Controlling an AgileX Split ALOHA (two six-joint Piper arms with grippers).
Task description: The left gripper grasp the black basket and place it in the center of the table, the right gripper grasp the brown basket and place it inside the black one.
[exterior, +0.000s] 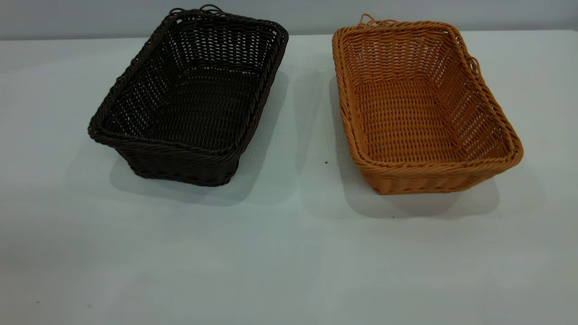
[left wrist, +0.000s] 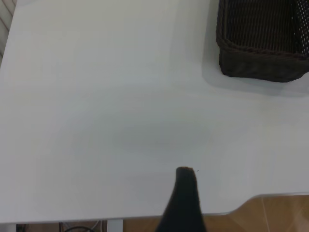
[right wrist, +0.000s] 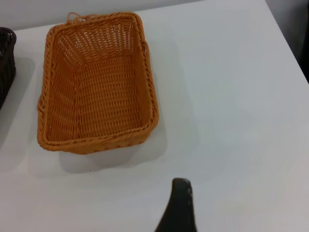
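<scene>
The black basket (exterior: 180, 158) stands empty on the table (exterior: 289, 262) at the back left. The brown basket (exterior: 420, 174) stands empty at the back right, a hand's width from it. Neither gripper shows in the exterior view. In the left wrist view, one dark finger (left wrist: 185, 198) of my left gripper (left wrist: 239, 192) hovers over bare table near its edge, with the black basket (left wrist: 260, 63) well ahead. In the right wrist view, one finger (right wrist: 178, 205) of my right gripper (right wrist: 217, 195) hovers short of the brown basket (right wrist: 96, 92). Both grippers are empty, with nothing against the visible finger.
The table edge and the brown floor (left wrist: 270, 215) show beside the left finger. A corner of the black basket (right wrist: 6, 58) shows in the right wrist view. The table's right edge (right wrist: 285, 38) runs past the brown basket.
</scene>
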